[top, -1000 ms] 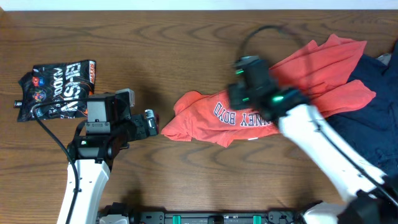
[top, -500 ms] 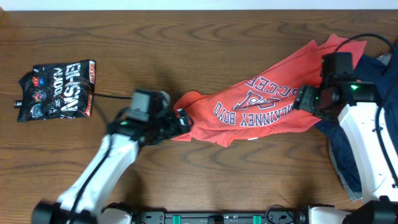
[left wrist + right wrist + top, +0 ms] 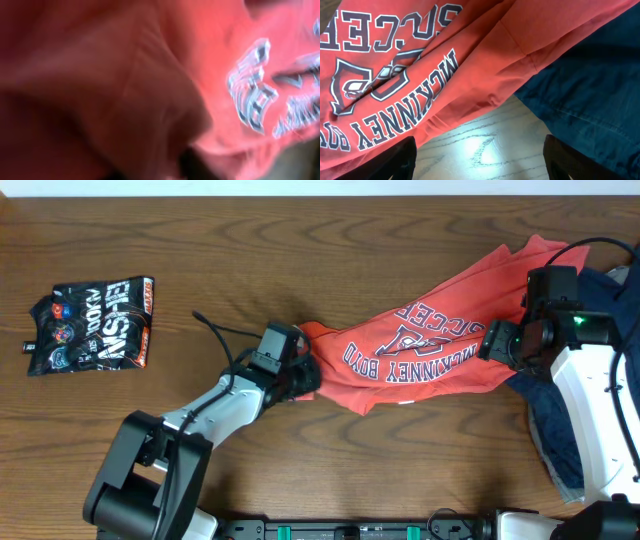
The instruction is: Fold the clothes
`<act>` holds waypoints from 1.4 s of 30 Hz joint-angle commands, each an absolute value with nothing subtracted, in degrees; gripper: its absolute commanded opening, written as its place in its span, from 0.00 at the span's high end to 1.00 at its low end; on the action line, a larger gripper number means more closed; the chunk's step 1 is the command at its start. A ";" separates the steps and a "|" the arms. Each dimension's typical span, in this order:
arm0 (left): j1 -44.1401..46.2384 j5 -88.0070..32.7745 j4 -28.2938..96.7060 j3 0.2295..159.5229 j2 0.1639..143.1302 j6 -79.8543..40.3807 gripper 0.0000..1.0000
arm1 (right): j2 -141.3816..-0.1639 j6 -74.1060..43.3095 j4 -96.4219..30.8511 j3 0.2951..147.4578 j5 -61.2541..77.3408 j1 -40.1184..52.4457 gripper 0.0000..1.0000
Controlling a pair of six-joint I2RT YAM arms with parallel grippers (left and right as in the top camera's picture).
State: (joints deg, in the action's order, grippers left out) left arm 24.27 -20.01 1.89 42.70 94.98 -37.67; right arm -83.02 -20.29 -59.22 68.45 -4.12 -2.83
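While the orange-red T-shirt (image 3: 420, 350) lies spread across the right half of the table (image 3: 300, 260), printed side up, I reach into it from both ends. It runs slantwise from about the table's middle up toward the far right corner, its navy-and-white chest lettering upside down as the overhead camera sees it.

My left gripper (image 3: 303, 376) is at the shirt's left end, near the middle of the table, and its jaws are together, clamped on the bunched fabric there. My left wrist camera is so close that it sees little but blurred red folds and a bit of the lettering at its right.

My right gripper (image 3: 497, 342) is over the shirt's right part, just beside the end of the lettering. Its fingers (image 3: 395, 160) stand wide apart and hold nothing; between them my right wrist camera sees the shirt's lower edge, a patch of bare wood and a navy garment (image 3: 600, 380). That dark cloth lies at the table's right edge, and the shirt's right end overlaps it.

Well apart from all this, a glossy black snack bag (image 3: 90, 325) lies flat near the left edge of the table.
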 commanded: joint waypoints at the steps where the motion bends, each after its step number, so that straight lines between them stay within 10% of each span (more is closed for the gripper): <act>1: 19.73 -12.62 1.43 44.49 92.95 -30.26 0.94 | -82.72 -18.87 -59.66 68.58 -4.54 -3.09 0.21; 11: -6.00 -15.49 6.07 61.01 85.71 -26.57 0.93 | -82.72 -18.37 -59.77 68.58 -4.49 -3.09 0.20; 14: -8.78 -18.46 7.03 62.28 85.71 -26.59 0.02 | -82.72 -18.37 -59.77 68.58 -4.49 -3.09 0.20; 27: 8.05 -26.55 32.95 57.58 86.83 -28.71 0.02 | -82.72 -18.33 -60.03 68.58 -4.27 -3.09 0.18; 42: 33.78 -20.86 -4.32 49.71 102.91 -54.17 0.01 | -82.72 -17.91 -60.36 68.58 -3.62 -3.07 0.17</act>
